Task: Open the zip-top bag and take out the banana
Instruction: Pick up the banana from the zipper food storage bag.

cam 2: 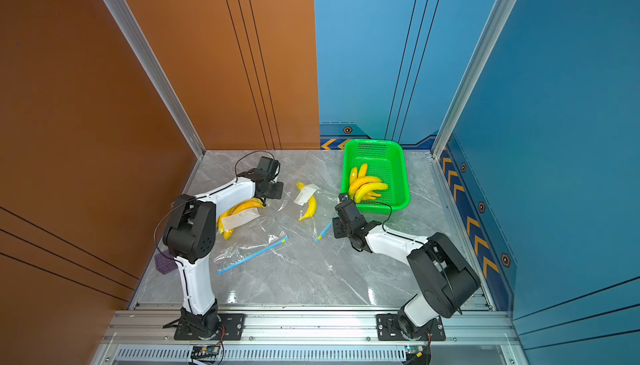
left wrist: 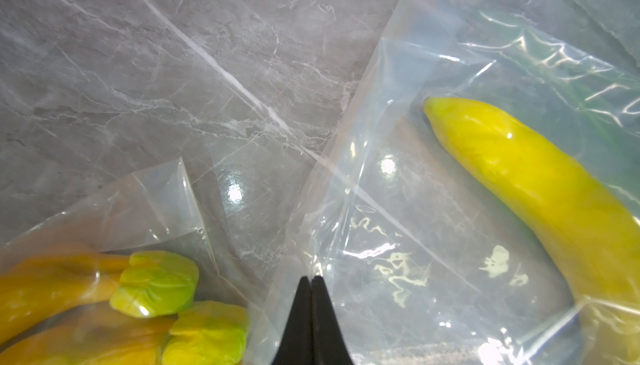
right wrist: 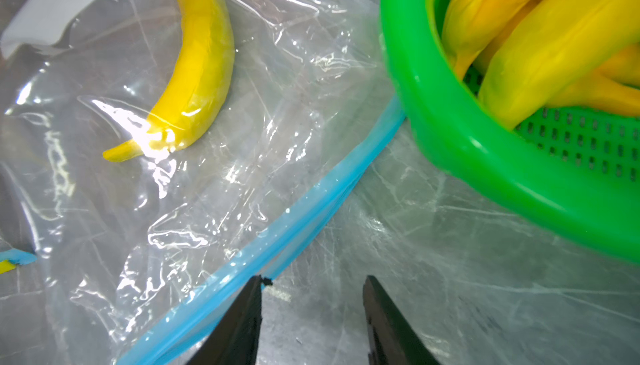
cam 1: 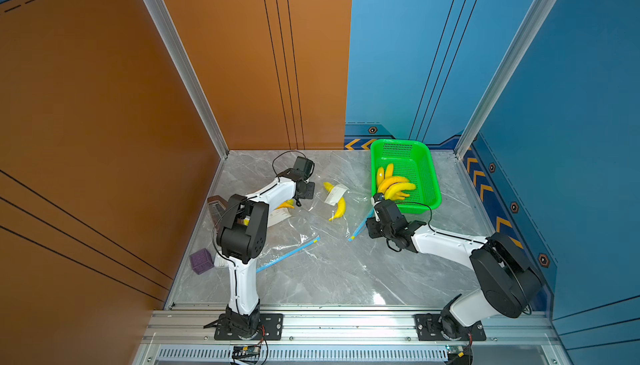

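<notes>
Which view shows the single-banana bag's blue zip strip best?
Right wrist: the blue zip strip runs large and sharp across the frame. Both top views show only a small sliver; the left wrist view shows no clear strip.

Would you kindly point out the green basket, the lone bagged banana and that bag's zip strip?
green basket [cam 1: 398,141]: top view, far rim.
banana [cam 1: 341,207]: top view, lower half.
zip strip [right wrist: 304,207]: right wrist view, middle.
</notes>
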Action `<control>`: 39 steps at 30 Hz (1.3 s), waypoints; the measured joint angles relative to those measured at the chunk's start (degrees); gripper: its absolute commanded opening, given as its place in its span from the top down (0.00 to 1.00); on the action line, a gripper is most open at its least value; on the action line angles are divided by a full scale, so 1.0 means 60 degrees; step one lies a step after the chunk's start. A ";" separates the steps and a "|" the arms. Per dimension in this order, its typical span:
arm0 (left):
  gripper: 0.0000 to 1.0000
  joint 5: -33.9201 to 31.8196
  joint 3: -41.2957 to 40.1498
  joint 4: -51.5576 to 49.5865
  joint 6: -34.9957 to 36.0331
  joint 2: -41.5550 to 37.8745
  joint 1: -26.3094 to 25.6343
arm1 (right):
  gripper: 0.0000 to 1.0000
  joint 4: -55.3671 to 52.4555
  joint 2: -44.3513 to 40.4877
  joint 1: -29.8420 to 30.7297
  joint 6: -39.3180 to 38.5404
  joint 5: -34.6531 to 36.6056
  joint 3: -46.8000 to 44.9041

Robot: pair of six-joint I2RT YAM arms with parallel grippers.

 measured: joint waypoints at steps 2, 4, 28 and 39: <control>1.00 0.0000 0.0000 0.0000 0.0000 0.0000 0.0000 | 0.49 0.0080 0.0328 0.0036 0.0000 -0.0004 0.0004; 1.00 0.0000 0.0000 0.0000 0.0000 0.0000 0.0000 | 0.48 0.0251 0.0648 0.0062 0.0000 -0.0015 0.0004; 1.00 0.0000 -0.0259 0.0036 -0.0007 0.0051 -0.0943 | 0.37 0.3158 0.2477 0.0510 0.0361 -0.1246 0.1388; 1.00 -0.0073 -0.0572 0.0004 -0.0011 0.0182 -0.1359 | 0.35 0.2310 0.3712 0.0565 0.0444 -0.0980 0.3253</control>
